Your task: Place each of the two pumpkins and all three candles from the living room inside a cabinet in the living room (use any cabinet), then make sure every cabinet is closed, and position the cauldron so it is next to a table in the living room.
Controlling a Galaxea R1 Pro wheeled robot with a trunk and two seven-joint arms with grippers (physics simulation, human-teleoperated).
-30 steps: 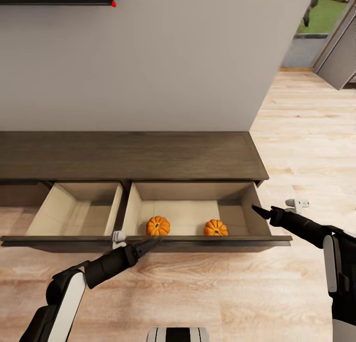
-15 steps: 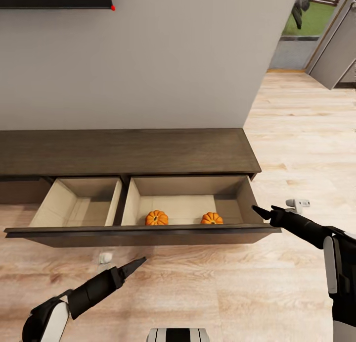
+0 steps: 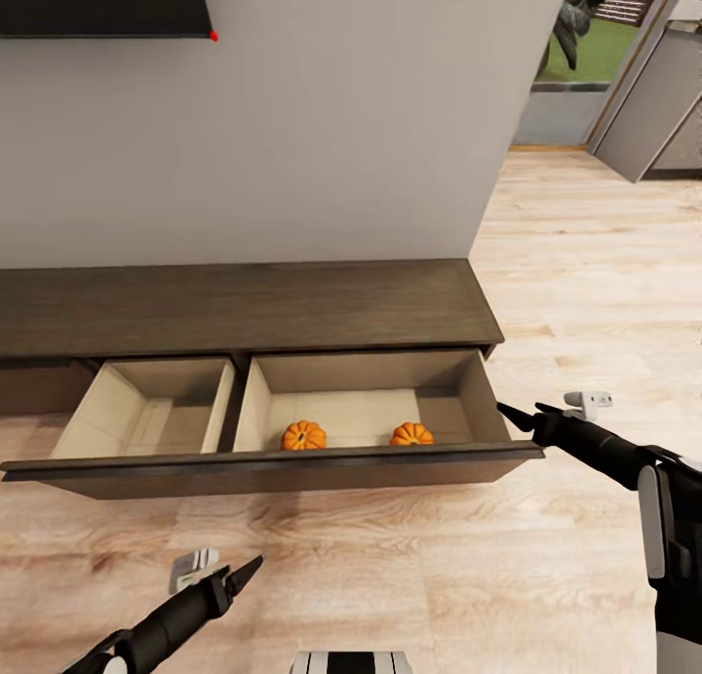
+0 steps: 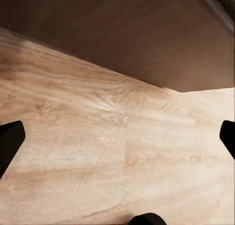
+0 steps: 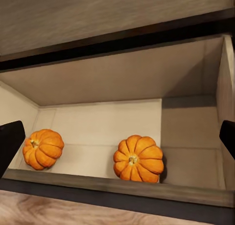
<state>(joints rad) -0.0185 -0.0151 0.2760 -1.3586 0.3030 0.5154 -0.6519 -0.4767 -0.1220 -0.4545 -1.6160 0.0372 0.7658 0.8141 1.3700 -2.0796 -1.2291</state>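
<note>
The long dark brown cabinet [image 3: 244, 308] stands against the grey wall with its wide drawer front [image 3: 273, 464] pulled out. Two orange pumpkins [image 3: 303, 435] [image 3: 411, 433] lie in the right compartment, and the right wrist view shows these pumpkins [image 5: 43, 148] [image 5: 139, 157] close up. My right gripper [image 3: 522, 413] hovers open just off the drawer's right end. My left gripper [image 3: 244, 572] is open and empty, low over the floor in front of the drawer. The candles and the cauldron are out of view.
The drawer's left compartment [image 3: 146, 411] holds nothing. A dark screen [image 3: 97, 1] hangs on the wall above. Light wood floor [image 3: 585, 294] runs to the right toward a glass opening onto a garden with a grey cabinet beside it.
My left gripper has drawn back from the drawer front toward my base. The camera has shifted a little. The right arm and the pumpkins have stayed put.
</note>
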